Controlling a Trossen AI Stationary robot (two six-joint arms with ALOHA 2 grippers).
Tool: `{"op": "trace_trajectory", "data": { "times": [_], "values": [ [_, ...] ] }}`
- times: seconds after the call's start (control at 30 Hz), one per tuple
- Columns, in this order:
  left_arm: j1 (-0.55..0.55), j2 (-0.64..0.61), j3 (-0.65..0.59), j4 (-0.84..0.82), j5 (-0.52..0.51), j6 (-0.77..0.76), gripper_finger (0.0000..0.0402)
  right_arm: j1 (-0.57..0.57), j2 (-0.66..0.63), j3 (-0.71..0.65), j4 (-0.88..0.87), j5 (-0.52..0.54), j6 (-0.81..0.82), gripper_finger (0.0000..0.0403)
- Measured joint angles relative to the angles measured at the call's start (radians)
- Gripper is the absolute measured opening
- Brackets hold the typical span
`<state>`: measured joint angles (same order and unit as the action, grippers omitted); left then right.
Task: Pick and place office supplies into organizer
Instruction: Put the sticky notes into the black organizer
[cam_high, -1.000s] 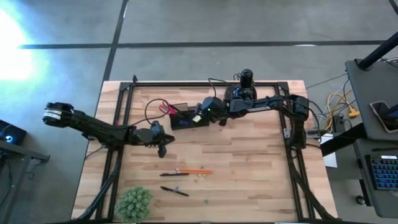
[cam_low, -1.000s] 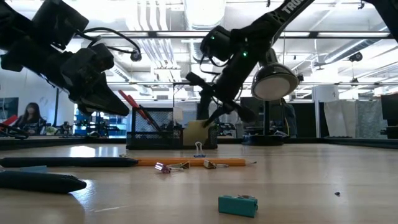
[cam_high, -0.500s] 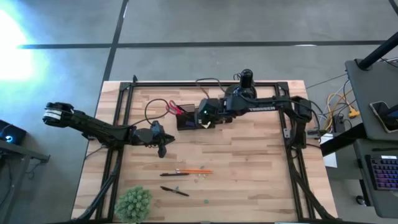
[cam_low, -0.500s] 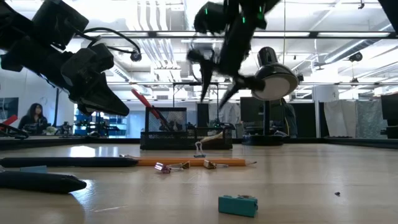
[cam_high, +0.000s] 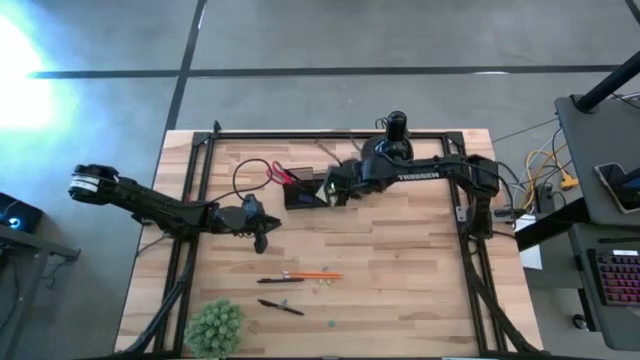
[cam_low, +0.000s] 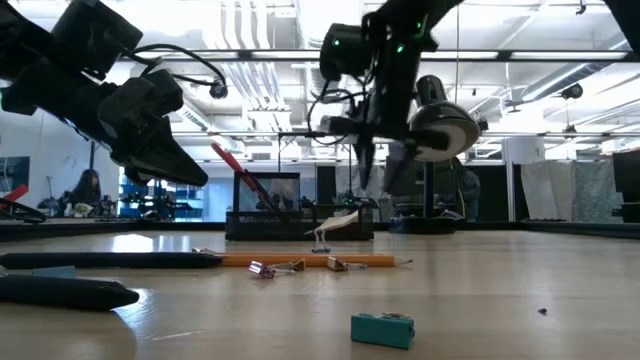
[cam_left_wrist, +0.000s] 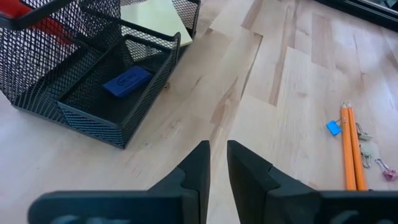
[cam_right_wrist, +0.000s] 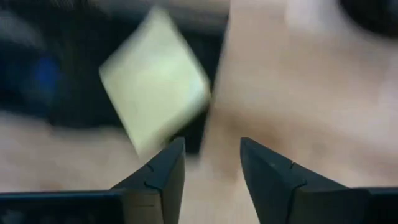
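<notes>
The organizer (cam_high: 298, 194), a black mesh box (cam_left_wrist: 93, 118), stands at the table's far middle. Red-handled scissors (cam_high: 274, 172) stick up out of it, and a blue eraser (cam_left_wrist: 127, 81) lies inside. The yellow sticky-note pad (cam_right_wrist: 155, 87) leans tilted on the organizer's right end (cam_low: 340, 222). My right gripper (cam_right_wrist: 211, 149) hangs open just above the pad, empty. My left gripper (cam_left_wrist: 217, 149) hovers shut and empty left of the organizer (cam_high: 262, 238). Two orange pencils (cam_high: 312, 275), black pens (cam_high: 281, 307) and a small blue piece (cam_low: 383, 328) lie on the near table.
A green plant ball (cam_high: 215, 326) sits at the near left corner. A black lamp (cam_high: 397, 126) stands at the far edge behind my right arm. Binder clips (cam_low: 265, 268) lie by the pencils. Bare wood lies right of the organizer. A person (cam_low: 88, 190) sits far off.
My right gripper has opened and let go of the yellow pad, then risen above the organizer and rolled at the wrist. The pad, upright in the fingers before, now leans tilted on the organizer's right end.
</notes>
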<state>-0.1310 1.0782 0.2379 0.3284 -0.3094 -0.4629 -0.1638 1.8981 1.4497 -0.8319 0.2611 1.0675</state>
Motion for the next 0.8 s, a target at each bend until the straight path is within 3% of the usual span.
{"op": "trace_trajectory", "data": {
  "times": [0.1,0.23,0.33,0.63,0.8],
  "values": [
    [0.000,0.000,0.000,-0.001,0.001,0.000,0.0040,0.000,-0.010,0.052,0.059,0.002,-0.121,0.0121],
    [0.000,0.000,0.000,-0.001,0.000,0.002,0.0040,-0.011,0.020,0.071,0.054,-0.187,-0.309,0.0076],
    [0.000,0.000,0.000,-0.002,0.000,0.004,0.0040,-0.025,0.075,0.077,0.047,-0.258,-0.442,0.0031],
    [0.000,0.000,-0.003,-0.003,-0.002,0.005,0.0040,-0.052,0.224,0.210,0.025,-0.267,-0.670,0.0009],
    [0.000,0.000,-0.011,-0.002,-0.011,0.005,0.0040,-0.061,0.332,0.315,-0.215,-0.195,-0.796,0.0009]
  ]
}}
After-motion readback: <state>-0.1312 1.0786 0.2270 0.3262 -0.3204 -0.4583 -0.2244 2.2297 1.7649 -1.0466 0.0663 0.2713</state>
